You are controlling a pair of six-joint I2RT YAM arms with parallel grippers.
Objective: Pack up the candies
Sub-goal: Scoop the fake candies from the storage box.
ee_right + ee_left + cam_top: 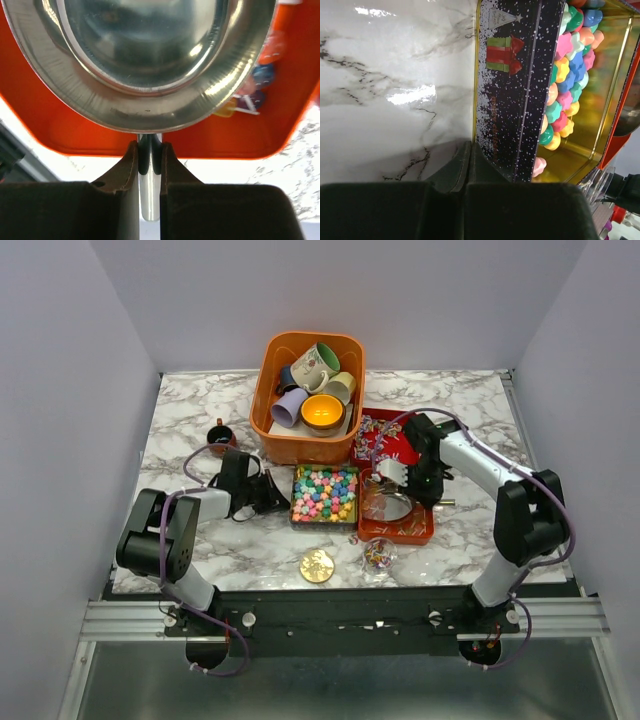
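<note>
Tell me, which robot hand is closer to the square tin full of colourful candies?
Left. The left gripper is right beside the tin; the right gripper holds a shiny steel scoop over the orange tray farther off.

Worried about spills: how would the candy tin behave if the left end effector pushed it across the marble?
The tin likely slides rather than tips: it looks low and flat on the glossy table. Its candies lie heaped and uncovered, so a jerk may spill some. The shut left end effector sits near one end of its wall, so it may swivel.
</note>
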